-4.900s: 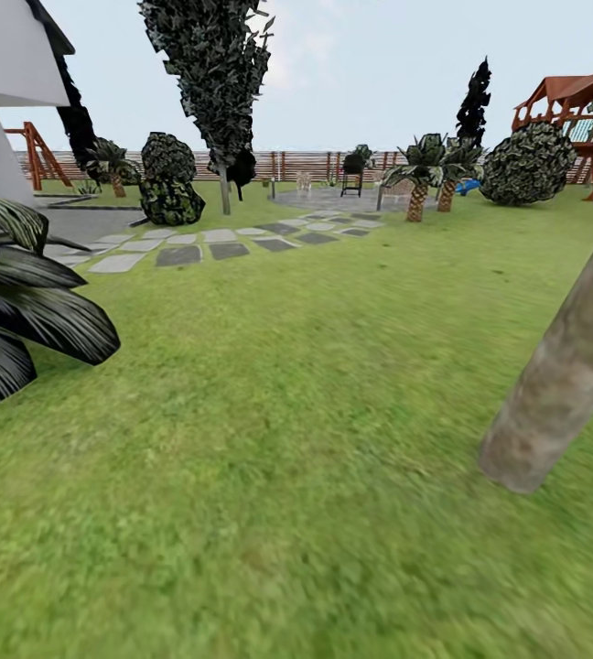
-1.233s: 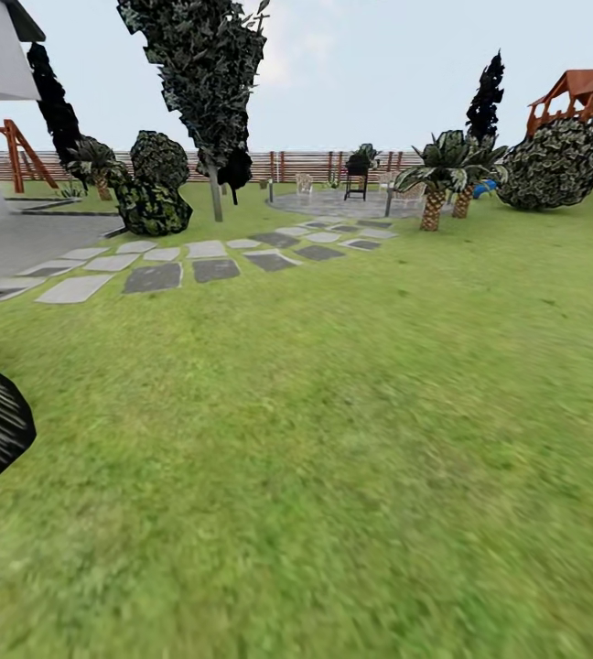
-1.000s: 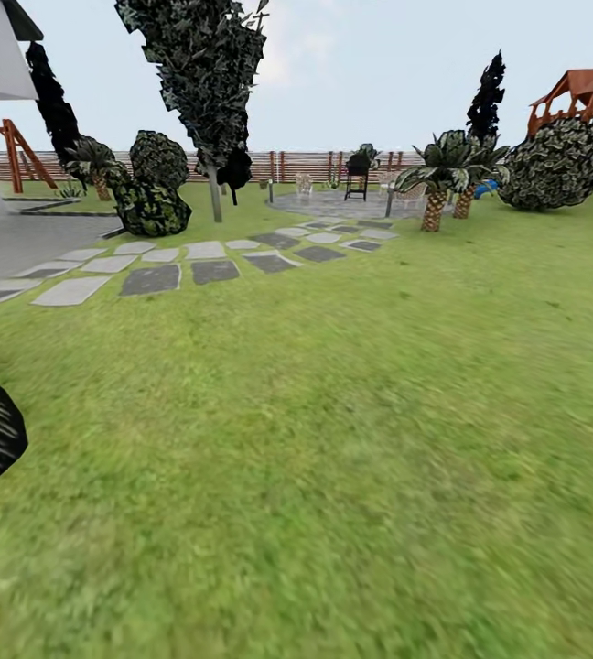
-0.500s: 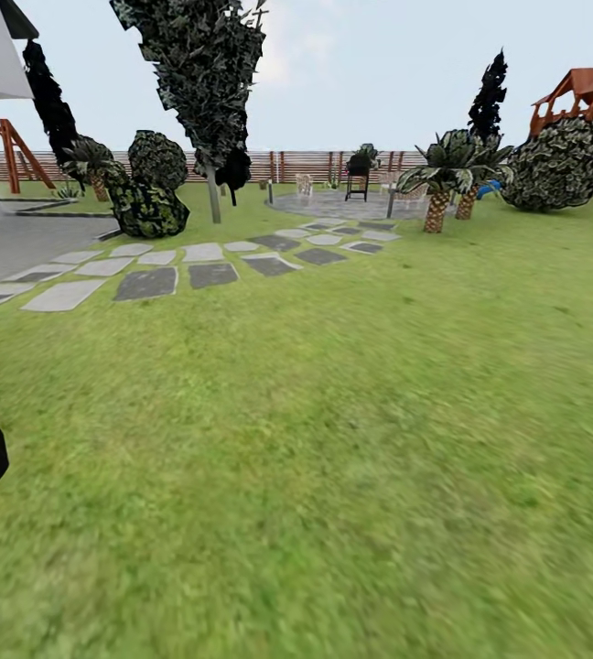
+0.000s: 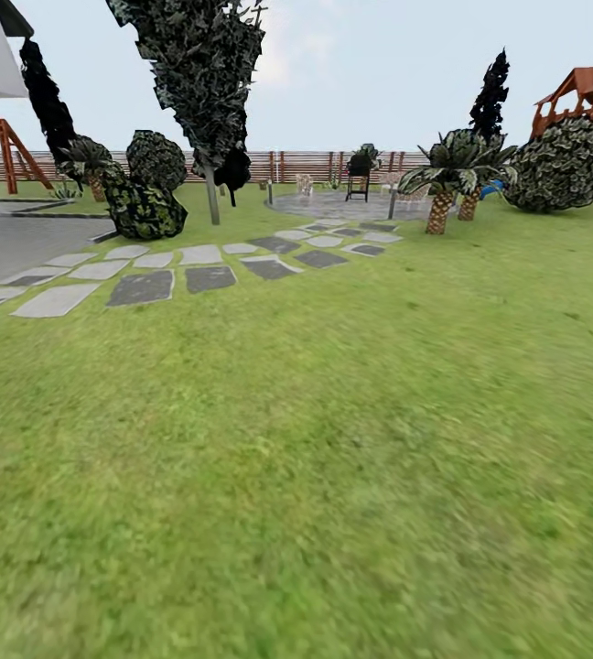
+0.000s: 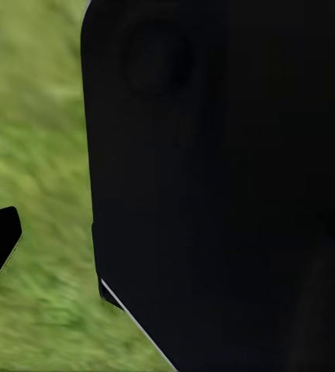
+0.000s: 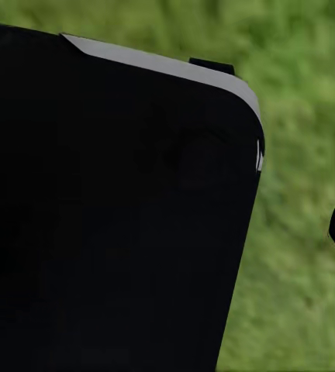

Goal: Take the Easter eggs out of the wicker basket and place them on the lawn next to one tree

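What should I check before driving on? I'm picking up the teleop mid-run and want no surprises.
1. Lawn ahead free of obstacles: ok.
2. Wicker basket and eggs located: not ok, not spotted yet.
3. Candidate tree with a pale trunk in sight beyond the stepping stones: ok.
4. Left claw state: cannot tell, a dark body blocks the wrist view.
5. Right claw state: cannot tell, same reason.
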